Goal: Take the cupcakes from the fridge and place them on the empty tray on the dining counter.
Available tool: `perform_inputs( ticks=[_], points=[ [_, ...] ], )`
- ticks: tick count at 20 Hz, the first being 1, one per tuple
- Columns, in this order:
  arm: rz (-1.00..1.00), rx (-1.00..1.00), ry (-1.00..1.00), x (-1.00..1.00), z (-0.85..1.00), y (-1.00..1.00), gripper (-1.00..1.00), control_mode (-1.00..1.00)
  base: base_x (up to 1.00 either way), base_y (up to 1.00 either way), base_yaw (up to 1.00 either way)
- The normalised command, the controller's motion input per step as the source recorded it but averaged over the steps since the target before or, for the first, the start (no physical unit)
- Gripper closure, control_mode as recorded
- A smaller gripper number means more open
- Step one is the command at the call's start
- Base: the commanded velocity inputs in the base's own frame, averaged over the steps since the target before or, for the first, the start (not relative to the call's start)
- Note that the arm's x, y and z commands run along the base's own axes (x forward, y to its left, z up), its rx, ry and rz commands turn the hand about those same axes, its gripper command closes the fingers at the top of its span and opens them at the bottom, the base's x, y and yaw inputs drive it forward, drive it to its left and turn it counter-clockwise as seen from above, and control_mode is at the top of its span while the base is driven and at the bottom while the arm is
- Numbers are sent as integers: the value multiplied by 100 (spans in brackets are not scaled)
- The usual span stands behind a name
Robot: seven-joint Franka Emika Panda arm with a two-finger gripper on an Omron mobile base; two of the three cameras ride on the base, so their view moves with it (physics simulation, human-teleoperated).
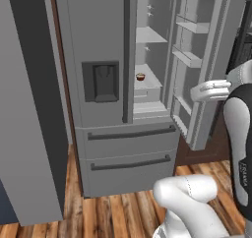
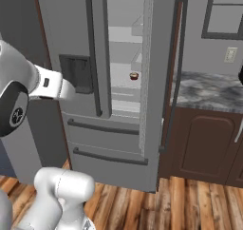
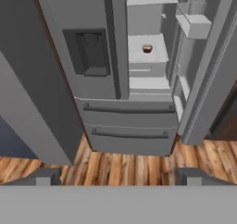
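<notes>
Wood flooring runs under the fridge [image 1: 113, 109], its right door swung open. One cupcake [image 3: 147, 48] sits mid-shelf, toward the front edge. The gripper [image 3: 118, 177] hangs well back, fingers spread wide and empty — approach level, straight in, clear of the door bins.

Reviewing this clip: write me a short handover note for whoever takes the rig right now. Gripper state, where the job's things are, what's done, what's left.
Gripper: open, empty, facing the fridge from a distance.
Fridge: right door swung open, left door shut, both bottom drawers shut.
Cupcake: one visible, standing on a pale middle shelf inside. The second cannot be made out from here.
Done: fridge opened.
Left: reach in, grasp the cupcake, carry it to the tray on the dining counter, find and move the other one.
</notes>
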Motion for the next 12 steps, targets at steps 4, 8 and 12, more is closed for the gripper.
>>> perform_inputs(
  ticks=[4,8,12],
  points=[
    [0,0,0,0,0,0,-100,100,0,64,0],
    [0,0,0,0,0,0,-100,100,94,57,0],
    [0,0,0,0,0,0,-100,100,100,-75,0]
  ],
)
